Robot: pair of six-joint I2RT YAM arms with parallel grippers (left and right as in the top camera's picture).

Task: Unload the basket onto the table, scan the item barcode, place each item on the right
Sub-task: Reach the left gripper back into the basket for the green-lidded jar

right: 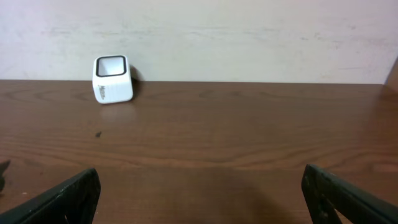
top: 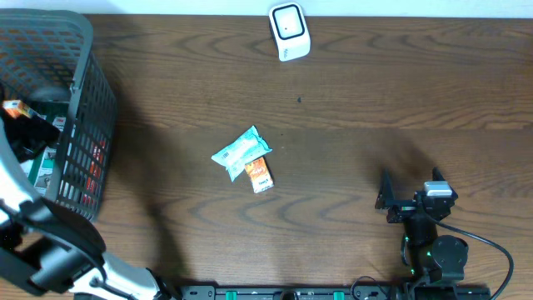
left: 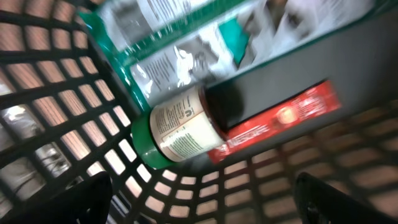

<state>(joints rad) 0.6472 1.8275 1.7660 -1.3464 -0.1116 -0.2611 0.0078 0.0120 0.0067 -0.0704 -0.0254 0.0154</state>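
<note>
the left gripper (left: pixel 208 198) hangs inside the grey basket (left: pixel 56 112), fingers spread wide with nothing between them, over a white-labelled bottle (left: pixel 177 127) that lies against a red box (left: pixel 280 118) and a green-and-white pouch (left: pixel 186 37). the right gripper (right: pixel 199 193) is wide and empty, low over the wooden table (top: pixel 375 100), facing the white scanner (right: pixel 112 79) at the far edge. two snack packets (top: pixel 248 160) lie touching mid-table.

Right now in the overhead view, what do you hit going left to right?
Grey plastic basket → teal-and-white snack wrapper → white barcode scanner → right gripper. Orange packet is left out because it overlaps the wrapper.
</note>
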